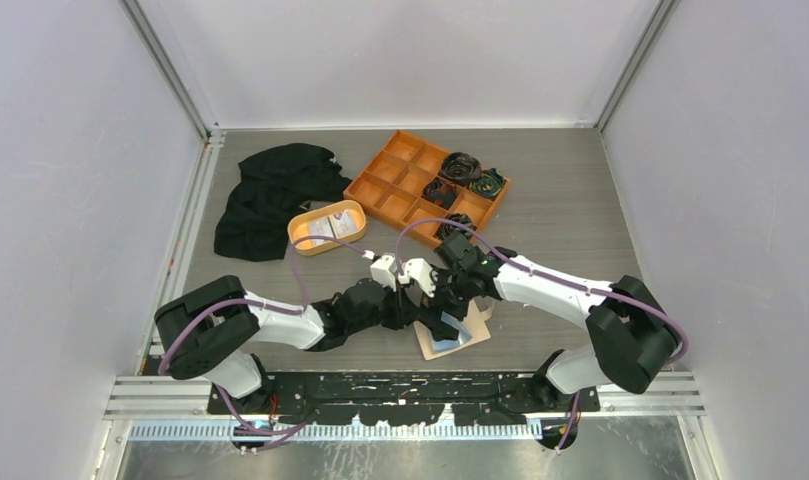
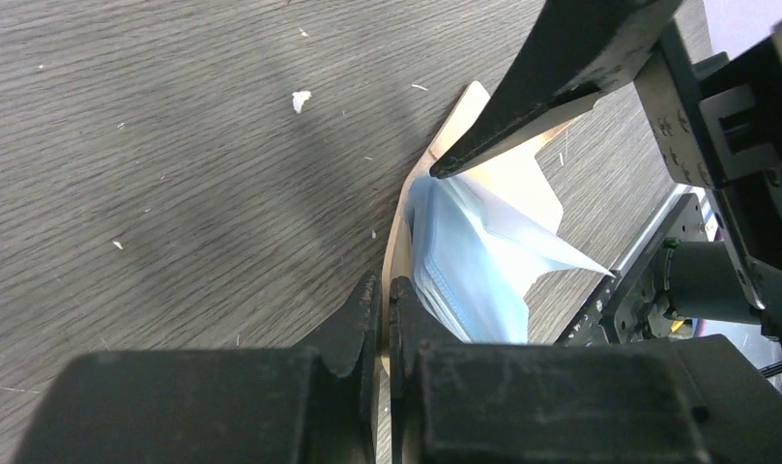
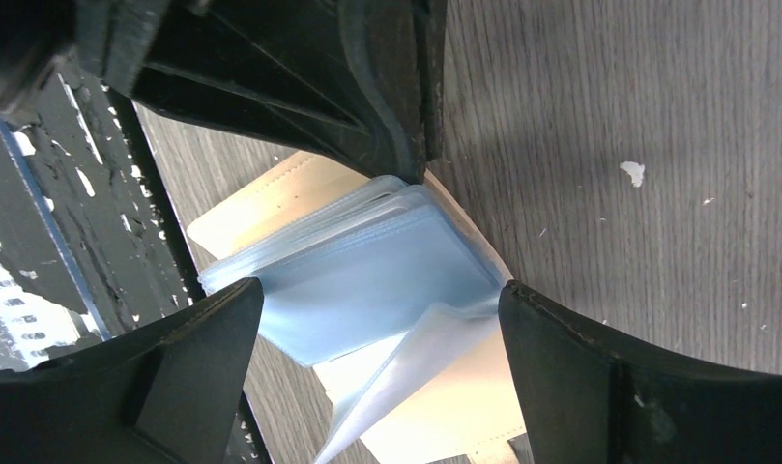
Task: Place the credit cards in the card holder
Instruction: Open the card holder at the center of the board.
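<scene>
The card holder [image 1: 458, 340] is laid open on the bench [image 1: 570, 205] at lower centre, its tan edge pinched by the left tool [image 2: 384, 314]; the right tool [image 3: 379, 295] is spread wide, released, above it.

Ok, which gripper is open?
The right gripper, jaws spread wide over the card holder; the left gripper is pinched shut on its edge.

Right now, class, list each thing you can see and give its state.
card holder: open, clear sleeves fanned up
left hand: shut on the card holder's cover edge
right hand: open, astride the sleeves
oval orange dish: holds cards
orange divided tray: partly filled with coiled cables
black cloth: crumpled
</scene>
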`<state>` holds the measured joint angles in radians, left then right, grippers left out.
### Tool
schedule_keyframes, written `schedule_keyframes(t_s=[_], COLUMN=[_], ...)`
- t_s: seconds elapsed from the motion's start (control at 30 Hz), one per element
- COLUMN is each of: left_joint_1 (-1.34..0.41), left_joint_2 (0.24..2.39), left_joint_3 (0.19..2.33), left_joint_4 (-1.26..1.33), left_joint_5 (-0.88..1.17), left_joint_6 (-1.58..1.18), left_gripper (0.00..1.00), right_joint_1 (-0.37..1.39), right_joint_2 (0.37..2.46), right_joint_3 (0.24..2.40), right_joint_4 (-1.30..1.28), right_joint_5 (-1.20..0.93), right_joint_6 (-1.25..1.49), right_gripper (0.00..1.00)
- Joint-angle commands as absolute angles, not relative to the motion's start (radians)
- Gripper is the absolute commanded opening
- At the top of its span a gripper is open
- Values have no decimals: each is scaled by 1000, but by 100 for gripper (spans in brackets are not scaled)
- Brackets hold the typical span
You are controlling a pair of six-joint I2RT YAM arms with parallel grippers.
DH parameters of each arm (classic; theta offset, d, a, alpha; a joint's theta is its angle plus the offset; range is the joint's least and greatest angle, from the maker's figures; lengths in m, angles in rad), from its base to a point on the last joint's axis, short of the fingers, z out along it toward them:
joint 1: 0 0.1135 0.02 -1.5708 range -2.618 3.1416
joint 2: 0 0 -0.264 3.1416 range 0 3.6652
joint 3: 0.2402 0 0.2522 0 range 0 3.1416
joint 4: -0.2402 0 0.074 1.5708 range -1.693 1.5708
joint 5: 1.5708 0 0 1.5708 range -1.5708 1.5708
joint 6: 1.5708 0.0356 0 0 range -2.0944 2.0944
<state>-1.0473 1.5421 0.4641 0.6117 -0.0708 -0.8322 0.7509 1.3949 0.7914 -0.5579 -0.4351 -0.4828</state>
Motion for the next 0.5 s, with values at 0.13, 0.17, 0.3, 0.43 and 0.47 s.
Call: schedule_keyframes(t_s=[0.13,0.17,0.3,0.43,0.47], left_joint_1=[-1050,-1050,-1050,-1050,-1050], left_joint_2=[1510,1512,1524,1534,1534], left_joint_3=[457,456,456,457,458], left_joint_4=[693,694,703,710,710], left_joint_5=[-98,-98,-97,-95,-94], left_joint_6=[-833,-833,-836,-839,-840], left_gripper=[0,0,0,0,0], right_joint_1=[764,764,764,764,765], right_joint_2=[1425,1422,1406,1404,1406], right_joint_3=[835,836,836,835,835], right_joint_4=[-550,-550,-552,-552,-551], right_joint_5=[-386,-392,-448,-470,-468], right_joint_6=[-459,-451,-439,-433,-432], right_gripper=[96,97,99,99,99])
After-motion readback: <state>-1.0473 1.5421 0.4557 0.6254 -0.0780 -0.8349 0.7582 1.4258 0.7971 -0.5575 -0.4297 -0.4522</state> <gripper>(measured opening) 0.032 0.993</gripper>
